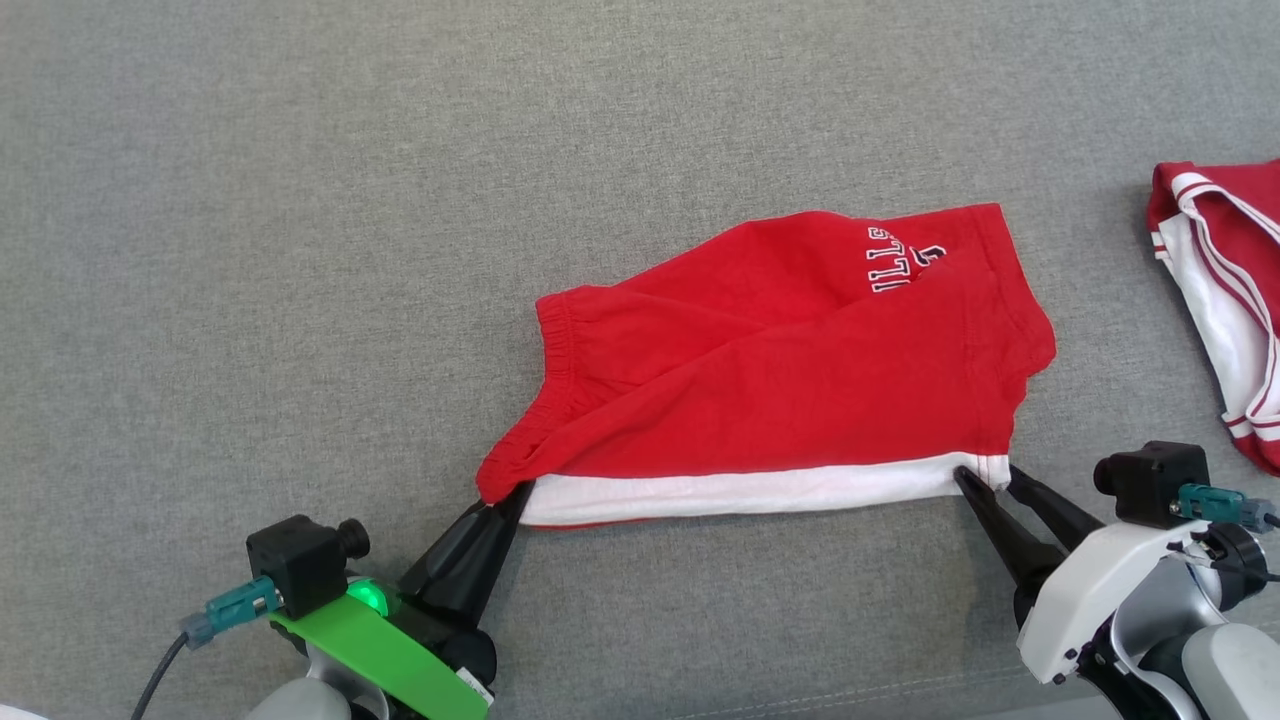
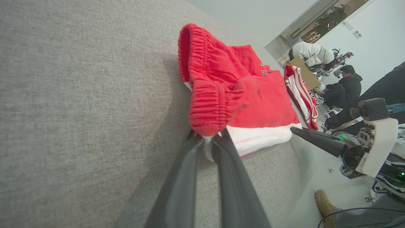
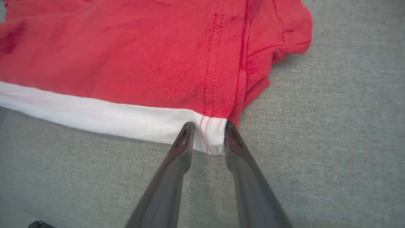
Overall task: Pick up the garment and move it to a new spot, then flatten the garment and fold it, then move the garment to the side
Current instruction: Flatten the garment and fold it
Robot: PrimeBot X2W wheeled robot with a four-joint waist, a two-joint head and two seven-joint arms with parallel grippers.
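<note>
The garment (image 1: 780, 380) is a pair of red shorts with a white side stripe, lying partly folded on the grey fabric surface (image 1: 300, 250). My left gripper (image 1: 515, 492) is shut on its near left corner at the gathered waistband (image 2: 202, 107), which is bunched up at the fingertips (image 2: 207, 139). My right gripper (image 1: 985, 478) sits at the near right corner. Its two fingers stand apart on either side of the white hem corner (image 3: 210, 139), and the cloth lies flat between them.
A second red-and-white garment (image 1: 1220, 290) lies at the right edge of the surface. In the left wrist view, people (image 2: 341, 88) sit beyond the far edge and a brown shoe (image 2: 324, 202) stands on the floor by the surface.
</note>
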